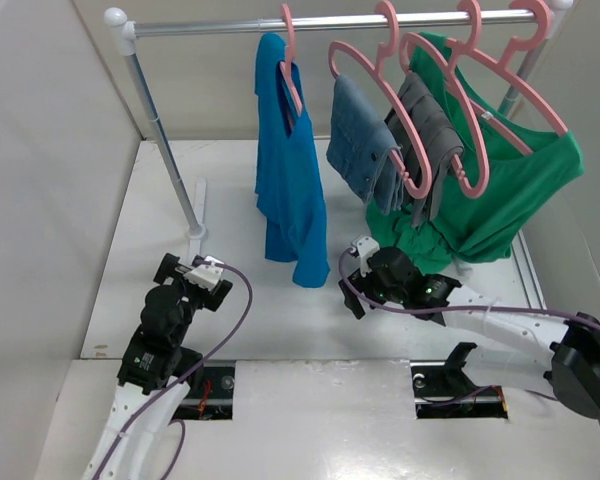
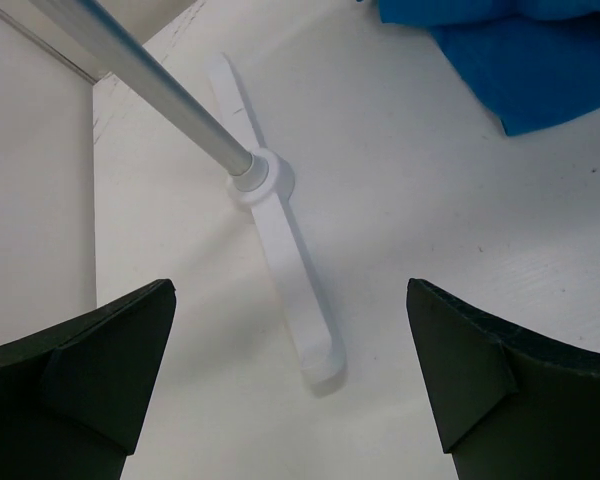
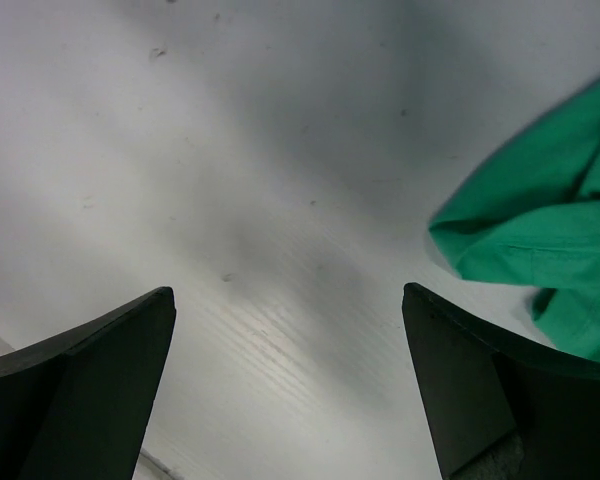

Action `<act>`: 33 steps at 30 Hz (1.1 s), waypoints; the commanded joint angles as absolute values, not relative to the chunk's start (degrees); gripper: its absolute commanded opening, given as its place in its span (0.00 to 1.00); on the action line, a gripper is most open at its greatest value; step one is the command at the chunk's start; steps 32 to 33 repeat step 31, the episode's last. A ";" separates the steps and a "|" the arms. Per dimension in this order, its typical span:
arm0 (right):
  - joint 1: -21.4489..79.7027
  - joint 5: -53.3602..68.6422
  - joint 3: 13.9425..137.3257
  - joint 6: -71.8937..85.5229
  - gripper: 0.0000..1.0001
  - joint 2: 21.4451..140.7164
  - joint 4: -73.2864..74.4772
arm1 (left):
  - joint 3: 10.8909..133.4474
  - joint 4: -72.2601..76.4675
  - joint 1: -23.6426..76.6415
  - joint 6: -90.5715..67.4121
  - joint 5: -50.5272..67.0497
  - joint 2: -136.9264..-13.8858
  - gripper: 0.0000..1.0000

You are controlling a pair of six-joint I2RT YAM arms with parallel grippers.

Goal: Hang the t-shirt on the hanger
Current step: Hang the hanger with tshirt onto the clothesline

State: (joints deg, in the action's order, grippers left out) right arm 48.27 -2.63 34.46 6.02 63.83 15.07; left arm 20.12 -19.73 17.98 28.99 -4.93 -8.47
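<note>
We find bare desk (image 1: 280, 320) open across the lower middle of the frame. At centre left the rack's slanted pole (image 1: 165, 140) and its flat white foot (image 2: 295, 300) stand in the way. Across the top, the hanging t-shirt (image 1: 290, 190), grey garments (image 1: 435, 130) and green shirt (image 1: 520, 190) curtain the back, with a narrow gap right of the t-shirt.

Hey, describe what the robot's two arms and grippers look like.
The left arm and right arm are white links with black joint housings, each trailing a purple cable. The left gripper and right gripper each have two broad, dark, wedge-shaped fingers.
</note>
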 commanded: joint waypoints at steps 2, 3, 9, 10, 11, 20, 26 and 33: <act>47.55 -5.79 34.54 8.79 1.00 60.64 10.28 | 20.65 -16.61 17.75 27.86 -6.15 -7.82 1.00; 47.55 -6.41 35.15 8.79 1.00 60.12 10.28 | 20.65 -16.61 17.75 27.86 -6.15 -7.82 1.00; 47.55 -6.42 35.68 7.65 1.00 59.07 10.28 | 20.65 -16.61 17.75 27.86 -6.15 -8.35 1.00; 47.55 -6.42 35.68 7.65 1.00 59.06 10.28 | 20.65 -16.61 17.75 27.86 -5.63 -8.35 1.00; 47.55 -6.94 35.68 7.65 1.00 59.06 10.28 | 20.65 -16.61 17.75 27.86 -5.63 -8.35 1.00; 47.02 -8.96 38.05 7.73 1.00 58.54 13.26 | 20.13 -16.61 17.75 27.86 -5.62 -8.35 1.00; 47.02 -10.81 39.11 7.21 1.00 60.11 14.58 | 20.13 -16.61 17.75 27.86 -5.62 -8.35 1.00; 47.02 -10.81 39.11 6.50 1.00 60.12 14.59 | 20.13 -16.61 17.75 27.86 -5.62 -8.35 1.00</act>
